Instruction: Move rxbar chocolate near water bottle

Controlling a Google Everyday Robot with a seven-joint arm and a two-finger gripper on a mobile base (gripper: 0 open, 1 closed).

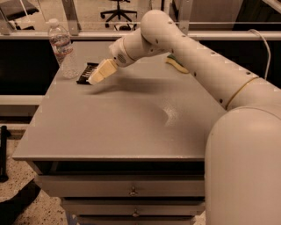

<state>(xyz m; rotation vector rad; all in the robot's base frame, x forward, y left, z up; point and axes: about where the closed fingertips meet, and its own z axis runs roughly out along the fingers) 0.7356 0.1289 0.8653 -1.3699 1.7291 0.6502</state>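
The rxbar chocolate (86,72) is a flat black bar with white text. It lies on the grey table (127,123) at the far left, just right of the water bottle (62,49). The bottle is clear and ribbed, with a white cap, and stands upright near the table's left edge. My gripper (97,74) is cream-coloured and points down and to the left. It sits right against the bar's right side and covers part of it. It does not hold the bar.
A green-and-yellow sponge (178,65) lies at the back of the table, partly behind my arm. Drawers (131,191) sit under the tabletop. A railing and an office chair (117,11) stand beyond the table.
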